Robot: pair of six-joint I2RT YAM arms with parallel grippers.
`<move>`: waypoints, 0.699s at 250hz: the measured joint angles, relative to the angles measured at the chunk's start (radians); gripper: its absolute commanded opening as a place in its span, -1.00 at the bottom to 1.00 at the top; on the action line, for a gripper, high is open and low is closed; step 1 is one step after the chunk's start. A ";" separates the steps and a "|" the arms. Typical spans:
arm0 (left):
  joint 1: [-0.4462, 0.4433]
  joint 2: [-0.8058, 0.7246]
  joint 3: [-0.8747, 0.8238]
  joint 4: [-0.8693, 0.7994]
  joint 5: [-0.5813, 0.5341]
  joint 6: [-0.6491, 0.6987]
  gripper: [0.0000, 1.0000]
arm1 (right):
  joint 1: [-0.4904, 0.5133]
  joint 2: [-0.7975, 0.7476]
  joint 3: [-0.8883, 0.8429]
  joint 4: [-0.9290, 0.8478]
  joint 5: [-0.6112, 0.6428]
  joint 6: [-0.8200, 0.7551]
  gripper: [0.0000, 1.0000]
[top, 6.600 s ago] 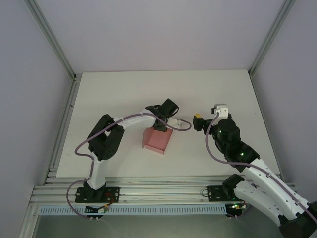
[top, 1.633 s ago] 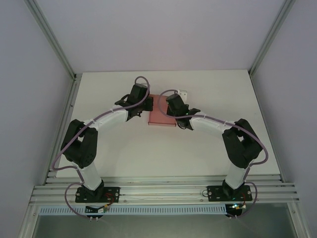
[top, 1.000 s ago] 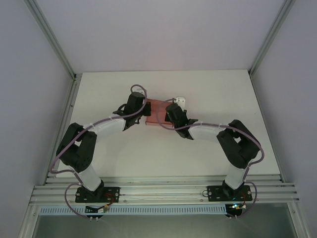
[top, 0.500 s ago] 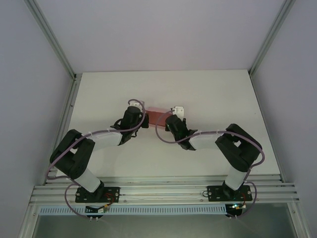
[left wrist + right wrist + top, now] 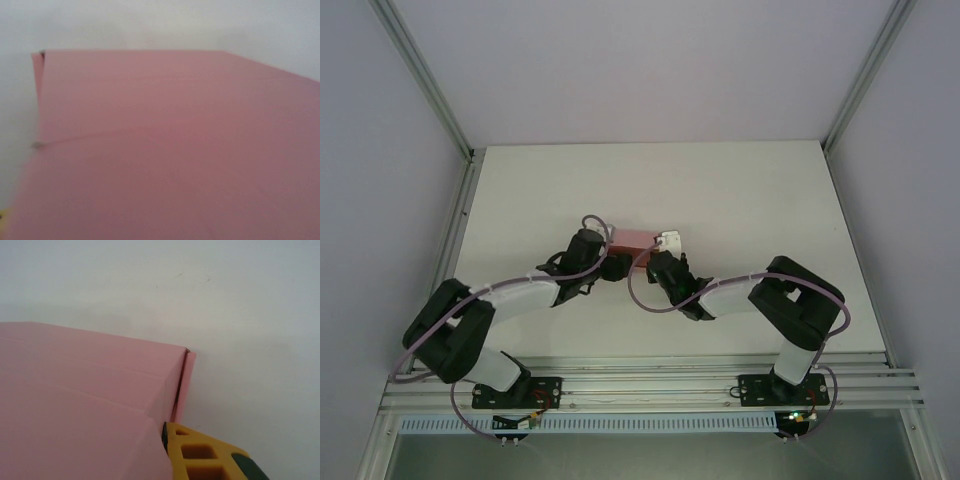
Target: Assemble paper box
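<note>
paper box (image 5: pixel 175 150): plain pink | table (image 5: pixel 740 190): white | left arm (image 5: pixel 515 293): white, black joints

The top camera looks steeply down from above and behind the arm bases over the whole desk (image 5: pixel 740 180), while both wrist cameras sit very close to the paper box (image 5: pixel 632 238) near the desk's middle, which all three views share.

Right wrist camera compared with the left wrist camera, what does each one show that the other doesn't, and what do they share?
Right wrist: a yellow finger beside a corner of the paper box, where a flap edge stands slightly off the side. Left wrist: another edge of the box with a narrow slit, and a faint crease across its panel. Both: the pink box close up on the white table.
</note>
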 measured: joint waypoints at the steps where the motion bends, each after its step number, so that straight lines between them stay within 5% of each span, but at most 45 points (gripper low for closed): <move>1: 0.000 -0.004 0.000 -0.002 -0.002 0.004 0.80 | 0.000 0.000 0.000 0.000 0.000 0.000 -0.76; 17: 0.000 -0.064 -0.009 -0.037 -0.031 0.006 0.99 | 0.000 0.000 -0.002 -0.004 -0.001 0.000 -0.75; 126: 0.000 -0.349 0.042 -0.373 -0.201 -0.064 0.99 | 0.005 0.007 0.023 -0.092 -0.008 0.001 -0.55; 175: 0.000 -0.327 0.137 -0.395 -0.290 -0.089 1.00 | 0.005 -0.001 0.030 -0.121 -0.018 0.002 -0.09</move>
